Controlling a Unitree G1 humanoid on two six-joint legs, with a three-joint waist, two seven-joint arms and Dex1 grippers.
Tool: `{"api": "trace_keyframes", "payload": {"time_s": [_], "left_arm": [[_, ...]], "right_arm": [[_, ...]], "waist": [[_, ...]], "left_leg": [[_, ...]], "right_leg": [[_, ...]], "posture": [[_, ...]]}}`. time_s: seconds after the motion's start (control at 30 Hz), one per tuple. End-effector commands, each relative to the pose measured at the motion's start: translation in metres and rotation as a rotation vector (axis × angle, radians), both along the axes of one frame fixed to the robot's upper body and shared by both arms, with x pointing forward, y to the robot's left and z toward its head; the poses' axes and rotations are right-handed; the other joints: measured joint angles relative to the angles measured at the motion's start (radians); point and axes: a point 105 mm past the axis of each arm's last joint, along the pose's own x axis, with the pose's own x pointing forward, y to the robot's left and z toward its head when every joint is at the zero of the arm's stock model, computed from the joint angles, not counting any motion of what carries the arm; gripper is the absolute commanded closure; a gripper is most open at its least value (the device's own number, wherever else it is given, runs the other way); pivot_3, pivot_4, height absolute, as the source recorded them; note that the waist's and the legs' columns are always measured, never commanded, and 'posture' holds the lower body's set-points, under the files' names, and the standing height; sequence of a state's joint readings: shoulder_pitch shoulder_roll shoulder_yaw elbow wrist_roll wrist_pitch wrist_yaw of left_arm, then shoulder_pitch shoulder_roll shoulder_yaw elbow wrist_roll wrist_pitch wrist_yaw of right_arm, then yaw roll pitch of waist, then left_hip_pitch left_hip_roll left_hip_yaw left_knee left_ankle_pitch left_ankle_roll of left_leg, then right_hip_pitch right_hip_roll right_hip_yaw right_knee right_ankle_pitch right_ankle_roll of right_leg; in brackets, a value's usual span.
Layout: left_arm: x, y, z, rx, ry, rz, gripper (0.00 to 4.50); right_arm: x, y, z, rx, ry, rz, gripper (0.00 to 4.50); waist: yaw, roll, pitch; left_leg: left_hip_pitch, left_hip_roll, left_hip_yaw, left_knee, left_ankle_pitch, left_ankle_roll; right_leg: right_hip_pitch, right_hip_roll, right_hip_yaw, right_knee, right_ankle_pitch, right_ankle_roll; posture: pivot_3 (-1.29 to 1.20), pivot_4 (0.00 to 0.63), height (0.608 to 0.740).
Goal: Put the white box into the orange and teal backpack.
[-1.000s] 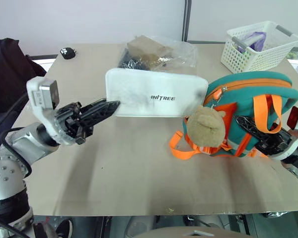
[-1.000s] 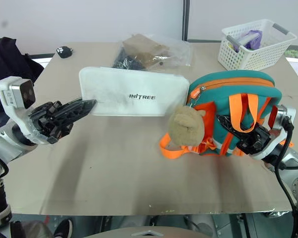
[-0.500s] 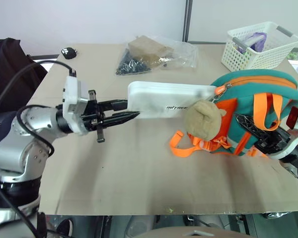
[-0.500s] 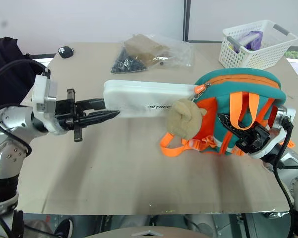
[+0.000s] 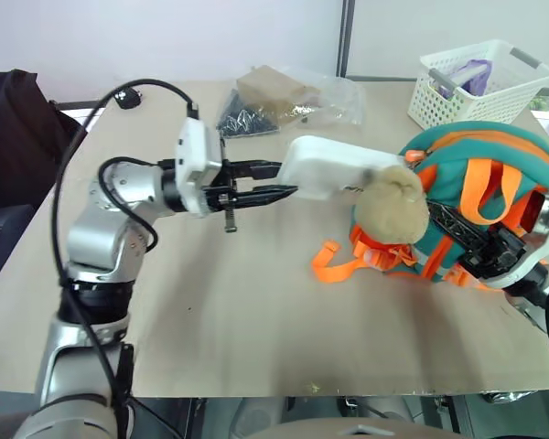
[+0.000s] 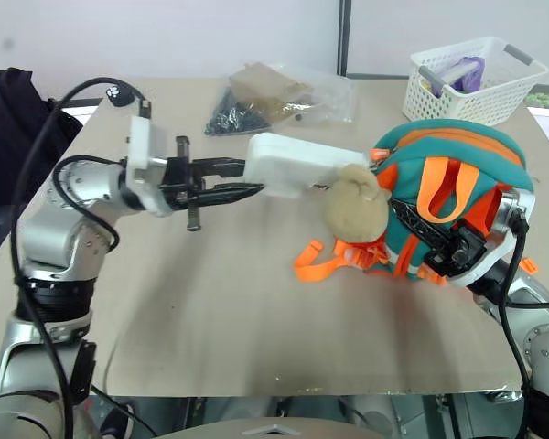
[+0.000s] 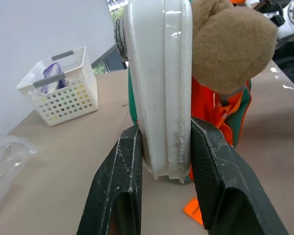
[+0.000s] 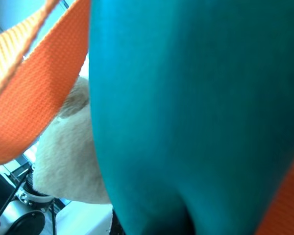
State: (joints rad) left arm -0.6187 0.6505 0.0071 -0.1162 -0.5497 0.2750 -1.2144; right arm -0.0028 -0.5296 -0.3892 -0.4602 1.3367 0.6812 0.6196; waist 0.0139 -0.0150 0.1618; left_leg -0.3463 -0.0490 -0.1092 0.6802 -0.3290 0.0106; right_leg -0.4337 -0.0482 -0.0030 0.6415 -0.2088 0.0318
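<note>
White box (image 5: 334, 167) clamped in left gripper (image 5: 273, 180), far end at the orange and teal backpack (image 5: 480, 197)

Left gripper level, pointing right, fingers (image 7: 118, 186) pinched on the box's near end; box held off the table (image 5: 210, 302), edge-on, its right end at the backpack's opening behind the plush bear (image 5: 391, 205); right gripper (image 5: 465, 240) closed on the backpack's near side among orange straps; white lattice basket (image 5: 476, 84) far right; clear bag (image 5: 288, 99) far centre.

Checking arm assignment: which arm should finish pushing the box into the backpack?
Left. The left gripper is shut on the white box, whose far end is already at the backpack opening. The right gripper is pinned against the backpack, steadying it.
</note>
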Motion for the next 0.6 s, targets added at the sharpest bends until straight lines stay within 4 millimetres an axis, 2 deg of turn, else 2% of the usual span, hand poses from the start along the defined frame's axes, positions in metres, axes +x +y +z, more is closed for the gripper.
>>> {"api": "trace_keyframes", "payload": {"time_s": [0.03,0.17,0.3,0.5,0.6], "left_arm": [[-0.001,-0.021,-0.003,0.006,-0.019,-0.084,3.49],[0.004,-0.040,-0.009,-0.017,0.003,-0.137,3.49],[-0.002,-0.046,-0.004,-0.047,0.026,-0.231,3.49],[-0.011,-0.029,0.003,-0.020,0.109,-0.336,3.49],[-0.016,-0.010,0.008,0.014,0.208,-0.375,3.49]], "right_arm": [[-0.006,0.006,0.011,0.000,-0.061,0.010,4.41],[-0.009,0.008,0.011,0.005,-0.064,0.003,4.41],[-0.011,0.010,0.010,0.007,-0.066,-0.004,4.41],[-0.010,0.009,0.010,0.006,-0.070,-0.017,4.41],[-0.010,0.009,0.008,0.004,-0.065,-0.013,4.41]], "waist": [[0.001,0.000,0.000],[0.002,0.000,0.000],[-0.001,0.000,0.000],[-0.003,0.000,0.000],[-0.009,0.000,0.000]], "left_leg": [[0.000,0.000,0.000,0.000,0.000,0.000],[0.000,0.000,-0.002,0.002,0.000,0.000],[0.000,0.000,-0.002,0.003,0.000,0.000],[0.000,0.000,-0.002,0.003,0.000,0.001],[0.000,0.000,-0.002,0.003,0.000,0.001]], "right_leg": [[0.000,0.000,0.000,0.000,0.000,0.000],[0.001,0.000,-0.001,0.000,0.000,0.000],[0.001,0.000,-0.001,0.001,0.000,0.000],[0.001,0.002,-0.001,0.001,0.000,0.000],[0.001,0.005,-0.002,0.001,0.000,0.000]], "posture": [[0.00,0.150,0.740],[0.00,0.150,0.740],[0.00,0.150,0.740],[0.00,0.150,0.740],[0.00,0.150,0.740]]}}
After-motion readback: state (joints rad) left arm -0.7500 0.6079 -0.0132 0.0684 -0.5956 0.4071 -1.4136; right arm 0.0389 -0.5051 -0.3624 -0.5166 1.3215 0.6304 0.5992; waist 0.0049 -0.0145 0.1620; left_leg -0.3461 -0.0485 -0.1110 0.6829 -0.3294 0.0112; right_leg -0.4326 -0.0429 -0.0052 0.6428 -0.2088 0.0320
